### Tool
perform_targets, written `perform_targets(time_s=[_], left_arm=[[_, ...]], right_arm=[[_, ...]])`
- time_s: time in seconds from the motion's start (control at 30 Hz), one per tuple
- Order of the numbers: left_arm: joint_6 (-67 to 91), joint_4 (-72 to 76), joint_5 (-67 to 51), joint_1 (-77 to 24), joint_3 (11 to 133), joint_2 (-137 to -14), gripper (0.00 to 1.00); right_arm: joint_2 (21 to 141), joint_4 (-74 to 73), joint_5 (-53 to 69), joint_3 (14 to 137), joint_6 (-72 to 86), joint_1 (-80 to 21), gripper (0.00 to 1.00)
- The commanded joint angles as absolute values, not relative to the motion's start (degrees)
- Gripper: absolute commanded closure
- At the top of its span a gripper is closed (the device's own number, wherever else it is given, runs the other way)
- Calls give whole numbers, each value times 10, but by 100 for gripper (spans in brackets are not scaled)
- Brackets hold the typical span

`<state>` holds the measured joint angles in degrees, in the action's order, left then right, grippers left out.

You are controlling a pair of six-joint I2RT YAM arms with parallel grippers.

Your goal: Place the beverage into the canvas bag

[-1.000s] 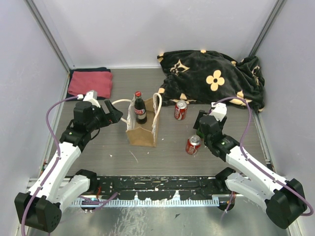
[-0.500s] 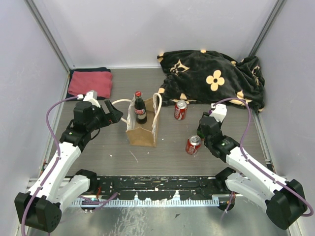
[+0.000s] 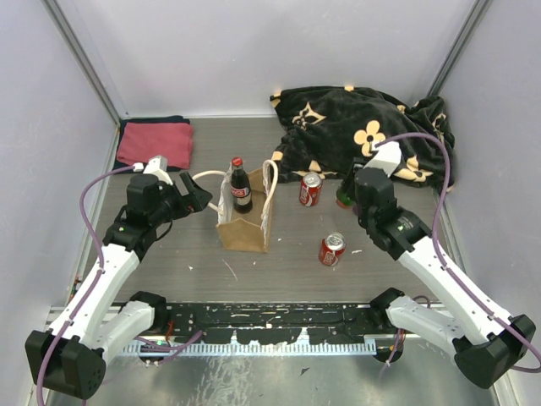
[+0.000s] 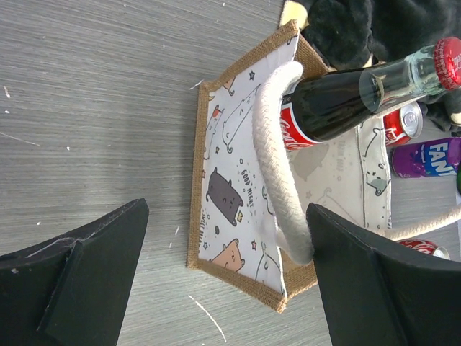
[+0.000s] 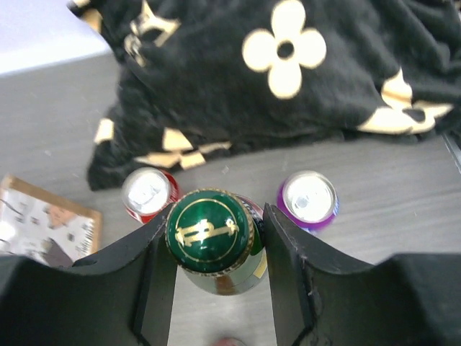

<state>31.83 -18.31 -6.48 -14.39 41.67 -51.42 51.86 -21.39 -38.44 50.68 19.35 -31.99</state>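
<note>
My right gripper (image 5: 215, 244) is clenched on the green-capped bottle (image 5: 209, 229), which stands upright, long axis vertical. Just beyond it sit a red can (image 5: 149, 192) and a purple can (image 5: 308, 198), then the black flowered blanket (image 5: 302, 108). Top view: canvas bag (image 3: 245, 228) well apart at centre-left, mouth up, cola bottle (image 3: 241, 188) inside. My left gripper (image 3: 197, 197) is spread wide beside its handle. Judged: carry leftward, then lower

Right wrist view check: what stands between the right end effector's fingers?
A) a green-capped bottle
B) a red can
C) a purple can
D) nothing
A: the green-capped bottle stands between the fingers of the right end effector, while the red can and the purple can sit beyond it, outside the fingers.
</note>
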Motion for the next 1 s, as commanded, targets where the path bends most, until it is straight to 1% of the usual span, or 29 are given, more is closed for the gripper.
perform_targets(time_s=[0.0, 0.27, 0.3, 0.37, 0.53, 0.63, 0.77, 0.97], left_arm=[[323, -174, -74, -142, 417, -516, 2], [324, -175, -76, -142, 420, -513, 2], [324, -175, -76, -143, 421, -513, 2], [324, -174, -76, -142, 421, -513, 2], [324, -175, -75, -143, 421, -510, 2], [324, -178, -75, -143, 421, -508, 2], [328, -178, -76, -143, 417, -505, 2], [329, -180, -76, -143, 414, -503, 2]], right_arm=[[530, -132, -367, 623, 179, -318, 99], [612, -124, -283, 794, 190, -324, 99], [634, -120, -264, 836, 194, -339, 99], [657, -114, -259, 868, 191, -364, 99], [714, -98, -292, 929, 150, -475, 99], [735, -87, -305, 936, 144, -520, 99], [754, -73, -322, 913, 139, -561, 99], [771, -39, -314, 847, 153, -574, 99]])
